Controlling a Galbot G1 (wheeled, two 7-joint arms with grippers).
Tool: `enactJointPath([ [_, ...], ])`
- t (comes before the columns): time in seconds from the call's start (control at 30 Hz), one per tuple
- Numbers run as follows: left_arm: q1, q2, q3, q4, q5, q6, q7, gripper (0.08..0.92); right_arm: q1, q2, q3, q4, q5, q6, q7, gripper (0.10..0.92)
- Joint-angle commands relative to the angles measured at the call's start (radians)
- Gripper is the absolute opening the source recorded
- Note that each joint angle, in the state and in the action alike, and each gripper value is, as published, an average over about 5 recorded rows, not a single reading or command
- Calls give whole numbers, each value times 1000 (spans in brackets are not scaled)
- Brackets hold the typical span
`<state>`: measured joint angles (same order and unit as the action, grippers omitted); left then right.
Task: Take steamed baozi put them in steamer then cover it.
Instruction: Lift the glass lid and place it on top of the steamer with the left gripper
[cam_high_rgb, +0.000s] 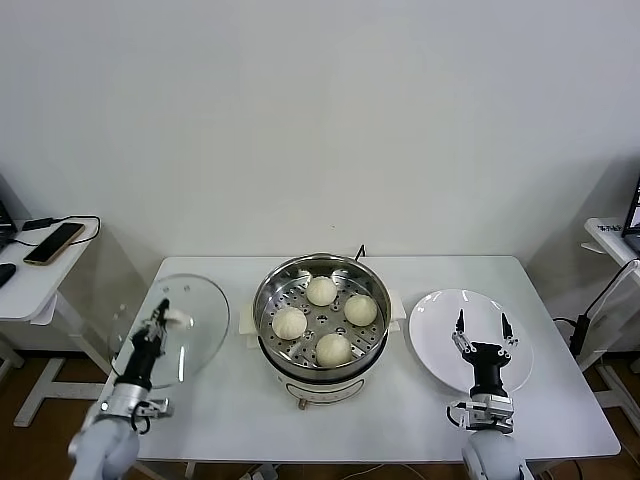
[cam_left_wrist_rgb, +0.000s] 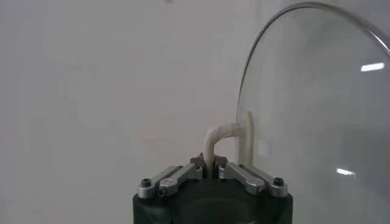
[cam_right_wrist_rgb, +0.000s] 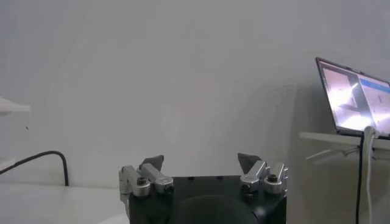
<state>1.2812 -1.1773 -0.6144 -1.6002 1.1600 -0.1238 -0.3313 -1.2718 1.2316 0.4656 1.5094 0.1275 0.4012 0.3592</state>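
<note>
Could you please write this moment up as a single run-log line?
baozi: four on steamer tray | left tool: shut on glass lid handle, lid lifted, tilted | right tool: open, above white plate | steamer uncovered

Four cream-white steamed baozi sit on the perforated tray inside the shiny steel steamer at mid-desk, uncovered. The clear glass cover stands tilted just left of it, its white handle clamped in my left pincer.
</note>
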Motion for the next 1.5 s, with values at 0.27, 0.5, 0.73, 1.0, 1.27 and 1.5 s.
enactJointPath([
  [0.27, -9, 54, 257, -728, 1, 331, 335, 190, -3, 3, 0, 14, -7, -9, -4, 823],
  [0.5, -93, 17, 545, -715, 137, 496, 527, 190, 0, 13, 7, 6, -6, -13, -5, 823],
  [0.73, -179, -91, 691, -562, 278, 558, 658, 190, 3, 21, 15, 2, -3, -13, -6, 823],
  [1.0, -238, -180, 724, -389, 366, 586, 708, 190, 7, 28, 25, -17, -2, -10, -11, 823],
  [1.27, -238, -256, 704, -325, 388, 598, 667, 190, 22, 36, 29, -33, 1, -10, -15, 823],
  [1.5, -216, -309, 679, -329, 399, 597, 609, 190, 32, 33, 27, -34, 2, -13, -15, 823],
])
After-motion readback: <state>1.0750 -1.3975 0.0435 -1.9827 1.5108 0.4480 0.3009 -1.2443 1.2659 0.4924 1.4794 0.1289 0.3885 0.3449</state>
